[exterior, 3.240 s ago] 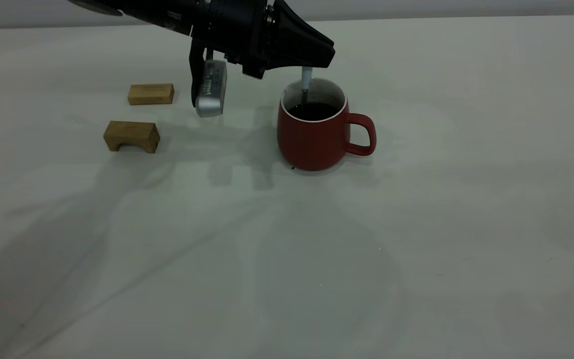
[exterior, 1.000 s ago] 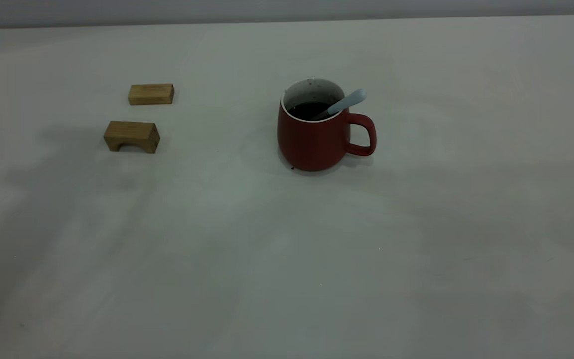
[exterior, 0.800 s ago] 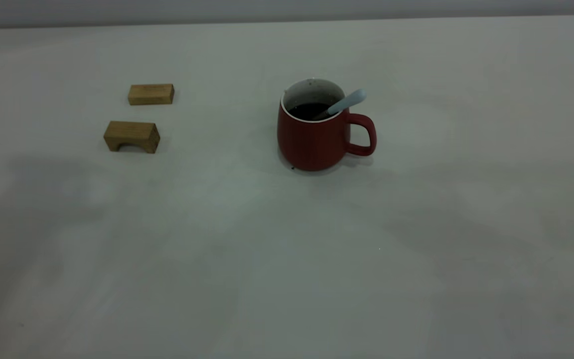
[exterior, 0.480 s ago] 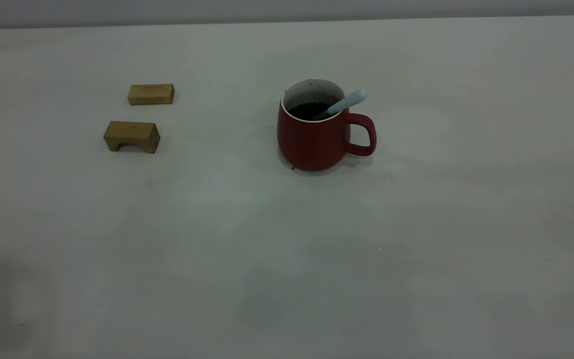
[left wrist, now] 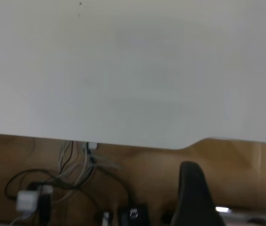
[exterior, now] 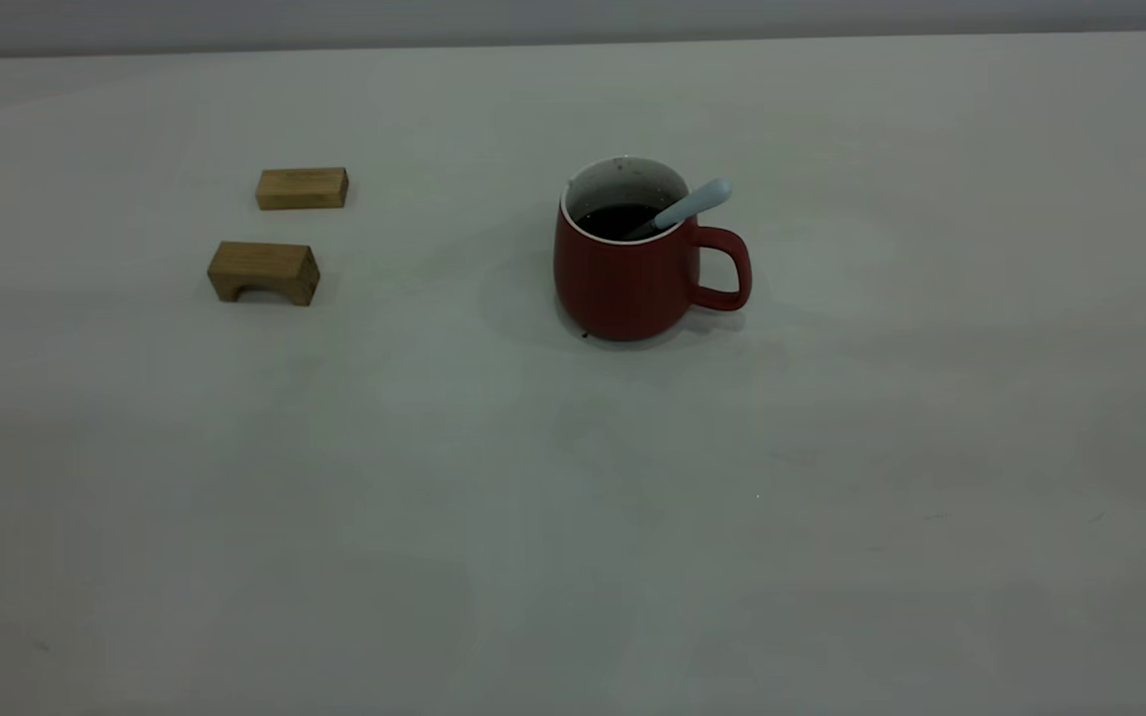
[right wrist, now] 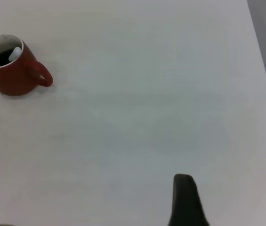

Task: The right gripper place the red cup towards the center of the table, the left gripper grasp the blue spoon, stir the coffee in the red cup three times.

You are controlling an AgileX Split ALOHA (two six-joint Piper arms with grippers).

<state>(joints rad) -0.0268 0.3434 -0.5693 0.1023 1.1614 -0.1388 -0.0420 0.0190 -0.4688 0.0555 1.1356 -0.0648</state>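
Observation:
The red cup (exterior: 628, 268) stands near the middle of the table (exterior: 573, 497), handle to the right, with dark coffee (exterior: 618, 219) inside. The blue spoon (exterior: 692, 205) leans free in it, bowl in the coffee, pale handle resting on the rim above the cup's handle. Neither arm appears in the exterior view. The right wrist view shows the red cup (right wrist: 11, 70) and blue spoon (right wrist: 15, 53) far from my right gripper (right wrist: 185, 202), which hangs over bare table. My left gripper (left wrist: 196, 195) is drawn back past the table's edge, over the floor.
Two wooden blocks lie at the left: a flat one (exterior: 301, 188) and an arch-shaped one (exterior: 263, 271) nearer the front. Below the table's edge (left wrist: 123, 143) in the left wrist view are cables (left wrist: 76, 174). The table's right edge (right wrist: 264, 94) shows in the right wrist view.
Three seconds ago my left gripper held the spoon upright in the cup. The spoon now leans alone on the rim and the arm has left the exterior view; its shadows have faded.

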